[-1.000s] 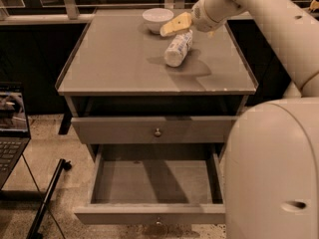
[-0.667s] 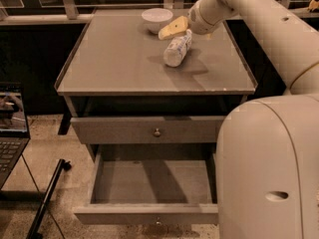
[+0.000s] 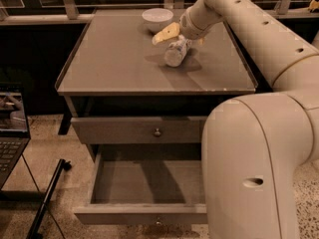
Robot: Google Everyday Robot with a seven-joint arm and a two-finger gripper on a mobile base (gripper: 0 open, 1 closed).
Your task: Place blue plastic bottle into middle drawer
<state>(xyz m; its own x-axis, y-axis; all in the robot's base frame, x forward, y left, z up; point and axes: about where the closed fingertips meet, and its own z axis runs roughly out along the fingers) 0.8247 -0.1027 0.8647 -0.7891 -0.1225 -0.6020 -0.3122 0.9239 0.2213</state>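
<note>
The blue plastic bottle (image 3: 175,53) lies tilted on the cabinet top, towards the back right, its label pale. My gripper (image 3: 183,39) hangs right over the bottle's upper end. One yellow finger (image 3: 167,33) sticks out to the bottle's left and the tip of the other shows to its right, so the jaws stand open astride it. The middle drawer (image 3: 149,214) is pulled out at the bottom of the cabinet, and its inside is bare. The drawer above it (image 3: 157,132) is closed.
A white bowl (image 3: 157,18) stands at the back of the cabinet top (image 3: 114,63), just left of the gripper. My arm's bulky near link (image 3: 259,168) covers the right part of both drawers. A laptop (image 3: 12,128) and a dark stand (image 3: 47,198) are at the left on the floor.
The gripper has dropped a little, down and to the left, closer onto the bottle. The bottle has hardly moved. The near arm link has swung further left.
</note>
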